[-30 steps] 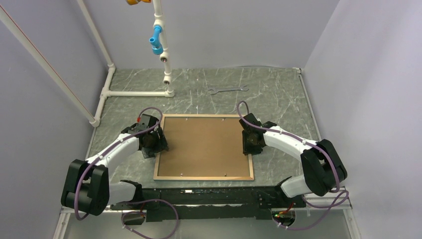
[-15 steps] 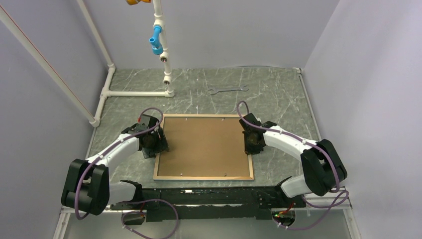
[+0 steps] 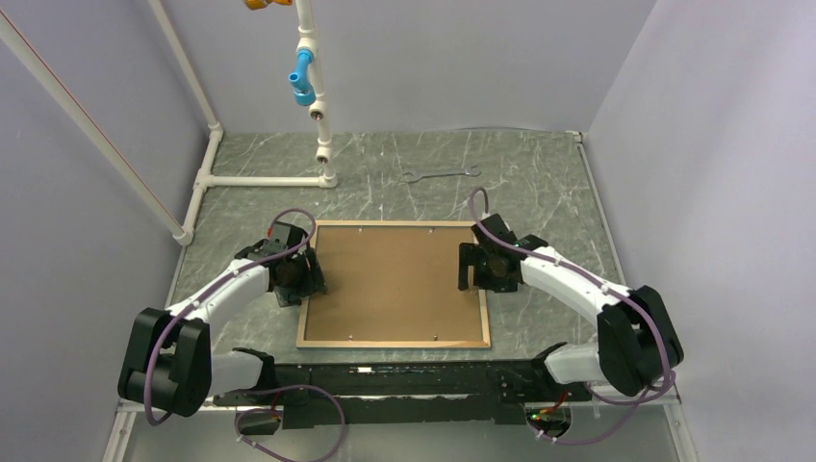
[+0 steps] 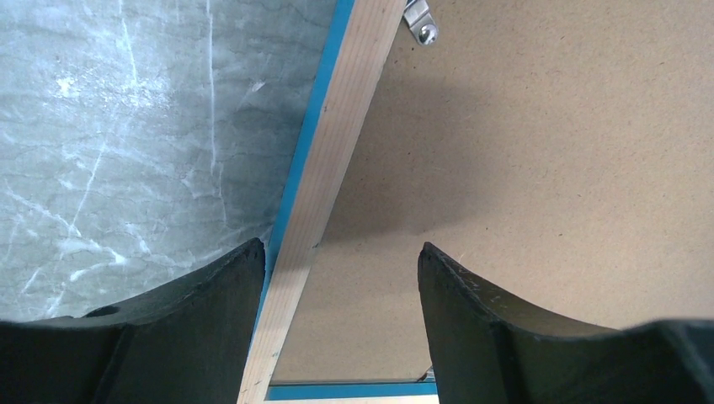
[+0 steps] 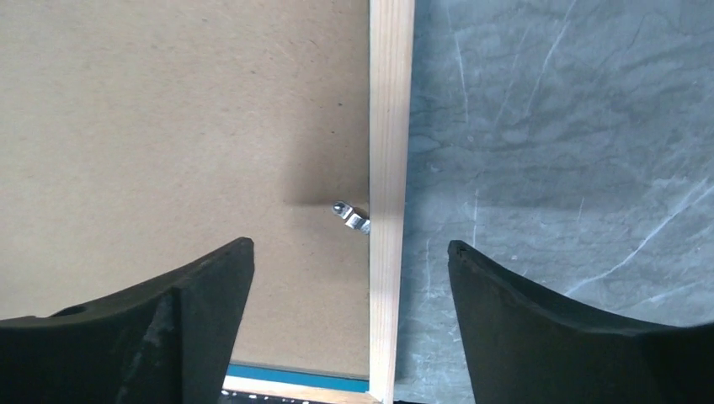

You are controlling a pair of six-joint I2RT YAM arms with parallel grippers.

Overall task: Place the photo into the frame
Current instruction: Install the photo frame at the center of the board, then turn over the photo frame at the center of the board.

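The frame (image 3: pixel 395 343) lies face down on the table, pale wood back up, with a brown backing board (image 3: pixel 390 284) filling it. Thin blue edges show beside the wooden rail (image 4: pixel 337 160). The photo is hidden. My left gripper (image 3: pixel 306 279) hangs open over the frame's left rail, one finger (image 4: pixel 194 320) over the table and the other above the board (image 4: pixel 547 143). My right gripper (image 3: pixel 478 271) is open astride the right rail (image 5: pixel 389 126), just short of a small metal clip (image 5: pixel 354 215). Neither holds anything.
A flat wrench (image 3: pixel 440 173) lies on the marble table behind the frame. A white pipe stand (image 3: pixel 265 180) with a blue fitting (image 3: pixel 303 82) occupies the back left. Another metal clip (image 4: pixel 419 18) sits on the left rail. Walls close in on three sides.
The right gripper has gone from nearly shut to wide open and risen slightly over the frame's right rail. The left arm and the frame have not moved.
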